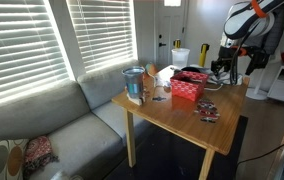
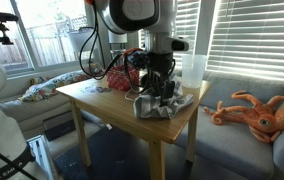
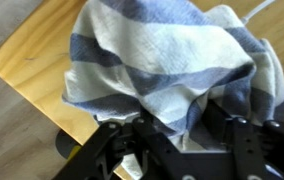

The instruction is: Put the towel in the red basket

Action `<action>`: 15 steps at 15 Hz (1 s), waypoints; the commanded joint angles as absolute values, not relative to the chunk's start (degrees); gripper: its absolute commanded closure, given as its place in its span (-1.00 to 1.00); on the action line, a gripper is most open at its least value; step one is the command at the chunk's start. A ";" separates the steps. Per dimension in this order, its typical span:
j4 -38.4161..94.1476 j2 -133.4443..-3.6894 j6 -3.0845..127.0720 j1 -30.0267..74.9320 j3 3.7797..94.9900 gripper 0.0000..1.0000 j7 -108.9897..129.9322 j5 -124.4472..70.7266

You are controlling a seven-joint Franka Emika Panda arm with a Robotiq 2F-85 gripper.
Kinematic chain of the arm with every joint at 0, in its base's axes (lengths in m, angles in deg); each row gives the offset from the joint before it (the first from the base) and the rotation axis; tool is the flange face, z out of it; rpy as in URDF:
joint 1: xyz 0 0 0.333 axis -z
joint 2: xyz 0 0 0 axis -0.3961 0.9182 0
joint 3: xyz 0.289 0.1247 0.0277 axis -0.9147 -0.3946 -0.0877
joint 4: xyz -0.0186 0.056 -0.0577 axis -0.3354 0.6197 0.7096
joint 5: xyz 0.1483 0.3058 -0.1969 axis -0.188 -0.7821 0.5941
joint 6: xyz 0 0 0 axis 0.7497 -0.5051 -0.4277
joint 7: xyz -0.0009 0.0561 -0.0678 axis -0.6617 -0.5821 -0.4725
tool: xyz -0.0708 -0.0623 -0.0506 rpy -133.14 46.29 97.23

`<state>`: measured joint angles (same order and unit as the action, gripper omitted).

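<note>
The towel (image 3: 162,60) is blue-and-white striped cloth, bunched up on a corner of the wooden table (image 3: 32,60). In the wrist view a fold of it narrows down between my gripper's (image 3: 182,135) black fingers, which are still closing on it. In an exterior view my gripper (image 2: 154,92) stands straight down on the towel (image 2: 172,105) near the table's front corner. The red basket (image 2: 120,74) stands behind it on the table. In an exterior view the red basket (image 1: 187,88) sits mid-table and my gripper (image 1: 220,72) is at the far edge; the towel is partly hidden there.
A blue-lidded jar (image 1: 133,84), a white cup (image 1: 180,57) and small dark items (image 1: 208,110) share the table. A white cup (image 2: 193,68) stands near the towel. An orange plush octopus (image 2: 252,108) lies on the grey sofa (image 1: 42,125) beside the table.
</note>
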<state>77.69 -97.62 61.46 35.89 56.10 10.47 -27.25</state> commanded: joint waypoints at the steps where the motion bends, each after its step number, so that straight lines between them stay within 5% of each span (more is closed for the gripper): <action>1: 76.65 -96.60 60.97 35.73 56.20 0.53 9.04 -27.00; 5: 76.07 -96.88 60.16 35.80 56.53 0.97 8.41 -27.77; 15: 73.41 -108.88 56.72 34.39 59.48 0.92 0.35 -35.67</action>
<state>73.51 -103.03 58.86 35.82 57.91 4.68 -31.06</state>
